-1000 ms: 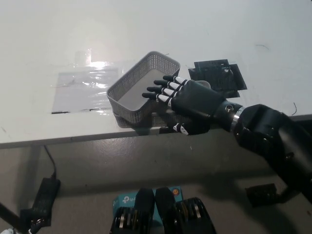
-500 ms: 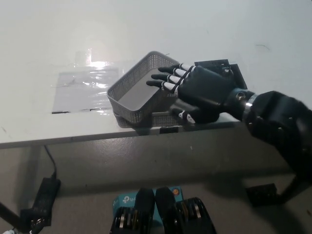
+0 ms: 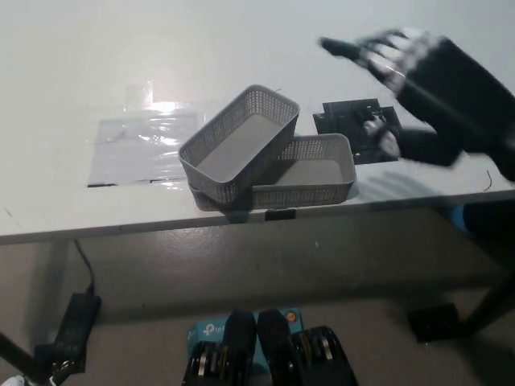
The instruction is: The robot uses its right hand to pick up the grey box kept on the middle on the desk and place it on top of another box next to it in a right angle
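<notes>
On the desk (image 3: 64,201), two grey boxes (image 3: 237,149) (one crosswise atop); right hand (image 3: 418,72) spread, empty.

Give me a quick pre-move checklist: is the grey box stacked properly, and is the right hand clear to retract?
1. Upper grey box rests on the lower grey box: ok.
2. Boxes crossed at an angle: ok, though whether it is an exact right angle: cannot tell.
3. Upper box level: not ok, it sits tilted, its left end up on the lower box.
4. Right hand released and lifted clear of both boxes: ok, fingers spread, blurred by motion.
5. Lower box close to the desk's front edge: cannot tell if stable.
6. Left hand: not in view, cannot tell.
</notes>
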Available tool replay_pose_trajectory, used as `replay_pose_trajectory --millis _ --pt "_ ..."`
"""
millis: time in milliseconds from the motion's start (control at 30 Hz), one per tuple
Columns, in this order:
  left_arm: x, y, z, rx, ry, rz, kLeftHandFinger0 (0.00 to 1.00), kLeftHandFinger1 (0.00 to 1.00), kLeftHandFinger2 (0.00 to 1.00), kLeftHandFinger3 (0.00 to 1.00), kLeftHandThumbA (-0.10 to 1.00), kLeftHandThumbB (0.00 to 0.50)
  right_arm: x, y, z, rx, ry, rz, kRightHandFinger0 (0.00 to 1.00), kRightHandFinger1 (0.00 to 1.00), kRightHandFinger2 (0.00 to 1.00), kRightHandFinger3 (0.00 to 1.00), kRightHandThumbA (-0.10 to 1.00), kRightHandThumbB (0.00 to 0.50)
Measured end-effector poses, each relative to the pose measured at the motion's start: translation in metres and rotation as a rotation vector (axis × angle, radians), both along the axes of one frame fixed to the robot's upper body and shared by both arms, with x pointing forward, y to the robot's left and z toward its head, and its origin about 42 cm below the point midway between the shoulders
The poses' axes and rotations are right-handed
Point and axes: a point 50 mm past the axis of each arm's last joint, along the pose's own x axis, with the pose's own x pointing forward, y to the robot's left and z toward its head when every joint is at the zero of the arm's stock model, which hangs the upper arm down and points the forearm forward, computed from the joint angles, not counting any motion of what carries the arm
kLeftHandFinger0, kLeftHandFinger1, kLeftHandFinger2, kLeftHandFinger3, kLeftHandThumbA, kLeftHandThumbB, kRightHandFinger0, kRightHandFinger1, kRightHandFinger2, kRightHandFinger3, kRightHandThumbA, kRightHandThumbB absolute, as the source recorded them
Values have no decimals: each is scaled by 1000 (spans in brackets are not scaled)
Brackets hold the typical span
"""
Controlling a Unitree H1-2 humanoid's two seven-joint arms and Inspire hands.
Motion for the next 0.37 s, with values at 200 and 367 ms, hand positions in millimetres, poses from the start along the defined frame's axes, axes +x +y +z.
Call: replay_pose_trajectory --millis 200,367 --pt "1 -2 -2 -6 3 -4 0 153 127 0 1000 264 -22 -9 -76 228 248 -103 578 730 715 923 179 176" --pt "-1 -4 -4 -14 7 -2 14 165 155 43 1000 283 -29 -12 -129 434 407 -206 288 400 583 833 3 168"
